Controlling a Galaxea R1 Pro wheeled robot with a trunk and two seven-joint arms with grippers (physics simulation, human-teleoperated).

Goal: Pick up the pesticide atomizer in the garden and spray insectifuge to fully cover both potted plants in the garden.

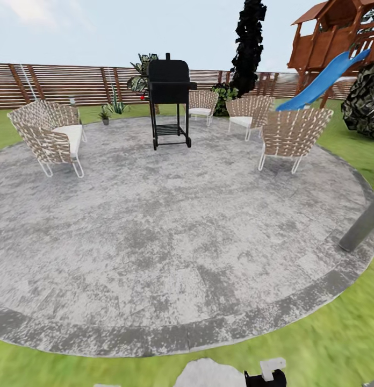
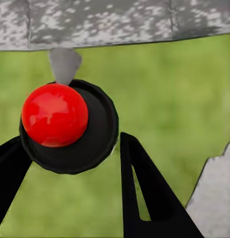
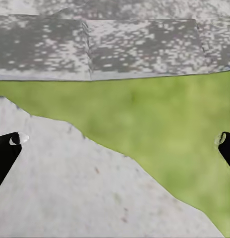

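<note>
Round grey patio [image 1: 171, 236] with black grill [image 1: 169, 102] ringed by wicker chairs [image 1: 50, 134]; potted plants [image 1: 105, 115] far off by the fence [image 1: 63, 83]; left gripper [image 2: 70, 163] clamps the red-topped atomizer [image 2: 55, 115] between its fingers; right gripper [image 3: 115, 144] spread wide over a slab [image 3: 70, 188].

Mottled stone, slatted wood, woven seats, matt black metal

Rough, speckled grey stone on the round patio [image 1: 171, 226]; brown slatted wood along the fence [image 1: 63, 83]; woven pale strapping on white frames for the chairs [image 1: 294, 134]; matt black metal on the grill [image 1: 169, 102]; glossy red ball [image 2: 54, 115] on a matt black disc [image 2: 97, 136]; soft green lawn [image 3: 159, 119].
</note>
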